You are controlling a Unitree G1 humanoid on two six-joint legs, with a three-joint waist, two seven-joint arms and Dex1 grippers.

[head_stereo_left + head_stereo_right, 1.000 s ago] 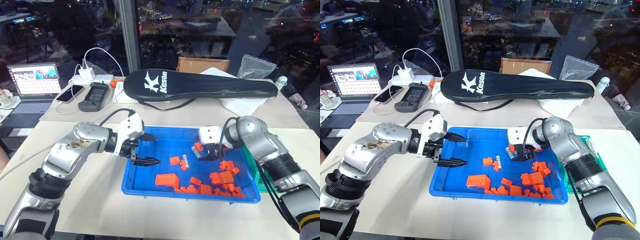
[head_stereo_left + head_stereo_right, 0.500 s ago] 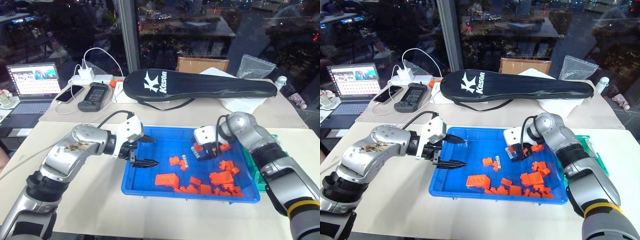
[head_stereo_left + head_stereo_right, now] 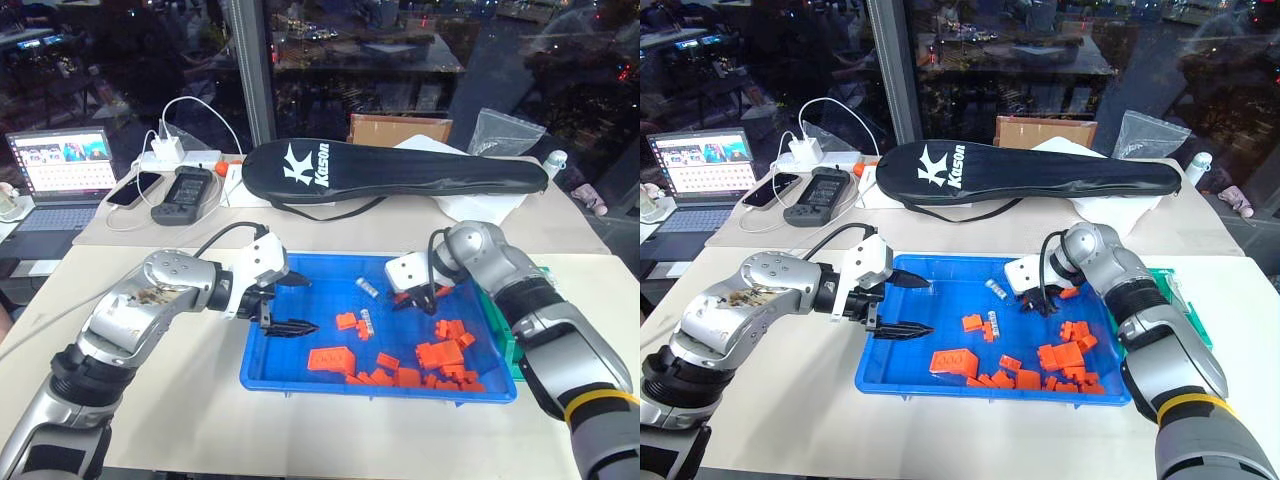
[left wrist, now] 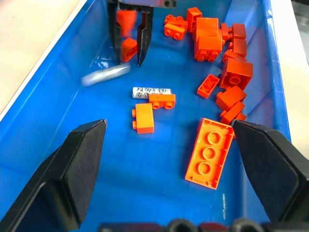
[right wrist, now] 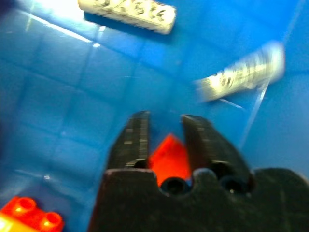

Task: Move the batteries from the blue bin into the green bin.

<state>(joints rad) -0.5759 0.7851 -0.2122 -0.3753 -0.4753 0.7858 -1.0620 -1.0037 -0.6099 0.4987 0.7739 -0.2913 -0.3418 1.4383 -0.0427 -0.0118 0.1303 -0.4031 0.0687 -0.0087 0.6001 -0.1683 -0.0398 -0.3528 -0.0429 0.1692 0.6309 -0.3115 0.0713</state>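
The blue bin point(image 3: 318, 292) lies in front of me with orange bricks point(image 3: 440, 355) piled at its right. One battery point(image 3: 366, 322) lies mid-bin beside two small bricks. A second battery point(image 3: 368, 287) lies nearer the far wall and is blurred in the wrist views point(image 5: 240, 72). My right gripper point(image 3: 420, 300) points down into the bin just right of that battery, its fingers shut, with an orange brick showing in the thin gap. My left gripper point(image 3: 300, 305) hangs open over the bin's left end, holding nothing. The green bin point(image 3: 1185, 300) sits right of the blue bin, largely hidden by my right arm.
A black racket bag point(image 3: 395, 167) lies across the table behind the bins. A laptop point(image 3: 62, 165), a phone, a black device point(image 3: 180, 193) and a charger with cables sit at the back left. A cardboard box and a plastic bag are at the back right.
My right gripper has closed from open. A battery that was under it now lies loose, left of its tips, toward the far wall. The left arm has not moved.
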